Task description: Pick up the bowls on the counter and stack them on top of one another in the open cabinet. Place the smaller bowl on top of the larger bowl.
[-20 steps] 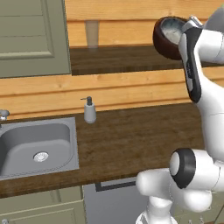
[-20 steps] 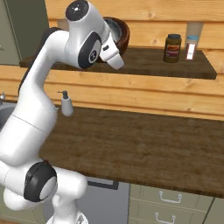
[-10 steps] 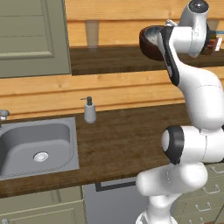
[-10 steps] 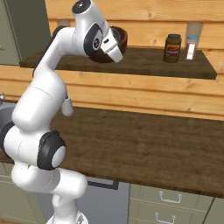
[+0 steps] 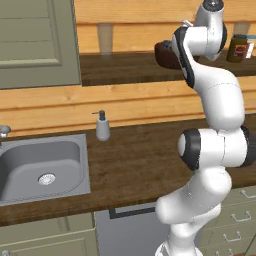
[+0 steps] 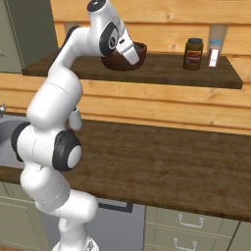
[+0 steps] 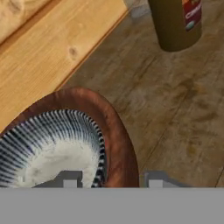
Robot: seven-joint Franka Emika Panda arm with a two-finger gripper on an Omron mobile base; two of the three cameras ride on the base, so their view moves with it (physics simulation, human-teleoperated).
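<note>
The big brown bowl (image 6: 116, 62) sits on the shelf board (image 6: 166, 74) of the open cabinet, close to the back edge by the wood wall, and the small grey striped bowl (image 7: 52, 148) sits inside it. The claw (image 7: 112, 179) is partly open, with one tip over the small bowl and the other tip outside the brown rim, so both rims lie between the tips. A dark jar (image 6: 193, 54) stands on the same shelf, nearer its right end, well apart from the bowls.
</note>
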